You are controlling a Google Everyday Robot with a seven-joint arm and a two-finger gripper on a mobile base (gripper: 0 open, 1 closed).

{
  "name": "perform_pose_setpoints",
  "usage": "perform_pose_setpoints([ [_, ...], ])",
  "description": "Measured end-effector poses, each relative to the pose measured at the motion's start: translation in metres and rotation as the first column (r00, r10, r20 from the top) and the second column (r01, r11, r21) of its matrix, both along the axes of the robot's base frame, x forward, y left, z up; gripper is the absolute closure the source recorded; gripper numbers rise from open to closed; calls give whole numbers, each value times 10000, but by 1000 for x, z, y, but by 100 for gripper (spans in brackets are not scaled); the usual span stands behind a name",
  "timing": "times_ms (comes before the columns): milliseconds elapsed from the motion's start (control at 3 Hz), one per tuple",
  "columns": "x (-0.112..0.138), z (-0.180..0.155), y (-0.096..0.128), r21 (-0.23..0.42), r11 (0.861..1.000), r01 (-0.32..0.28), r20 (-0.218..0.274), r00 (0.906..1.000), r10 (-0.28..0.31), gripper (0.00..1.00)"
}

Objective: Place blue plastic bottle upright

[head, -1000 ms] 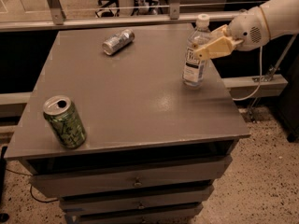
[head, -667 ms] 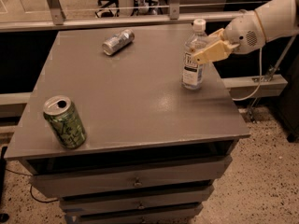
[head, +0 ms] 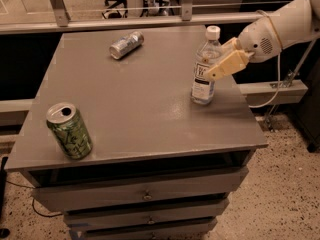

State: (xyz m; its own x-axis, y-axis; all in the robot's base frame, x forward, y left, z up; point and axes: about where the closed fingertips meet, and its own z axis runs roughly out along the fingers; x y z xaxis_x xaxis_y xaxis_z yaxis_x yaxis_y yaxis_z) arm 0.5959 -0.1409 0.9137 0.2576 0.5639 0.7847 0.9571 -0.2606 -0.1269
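Note:
The blue plastic bottle (head: 202,85), clear with a white cap and a pale label, stands upright near the right edge of the grey table (head: 145,114), its base on or just above the top. My gripper (head: 216,64) reaches in from the right and is opening around the bottle's upper body. One cream finger (head: 227,64) crosses the bottle's front and the other is mostly hidden behind it.
A green patterned can (head: 70,130) stands at the table's front left corner. A small silver can (head: 126,44) lies on its side at the back. A metal rail (head: 125,21) runs behind the table. Drawers (head: 145,194) sit below the top.
My gripper has lowered the bottle a little and shifted it slightly left, so its base is now down at the table top. Both cans have not moved.

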Motion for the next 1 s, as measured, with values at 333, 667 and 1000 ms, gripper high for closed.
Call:
perform_pose_setpoints([
  [333, -2, -1, -3, -64, 10000, 27, 4, 10000, -27, 0],
  [667, -6, 16, -15, 451, 9989, 80, 355, 9993, -96, 0],
  [1000, -14, 53, -35, 1486, 9888, 136, 1095, 9935, -301, 0],
])
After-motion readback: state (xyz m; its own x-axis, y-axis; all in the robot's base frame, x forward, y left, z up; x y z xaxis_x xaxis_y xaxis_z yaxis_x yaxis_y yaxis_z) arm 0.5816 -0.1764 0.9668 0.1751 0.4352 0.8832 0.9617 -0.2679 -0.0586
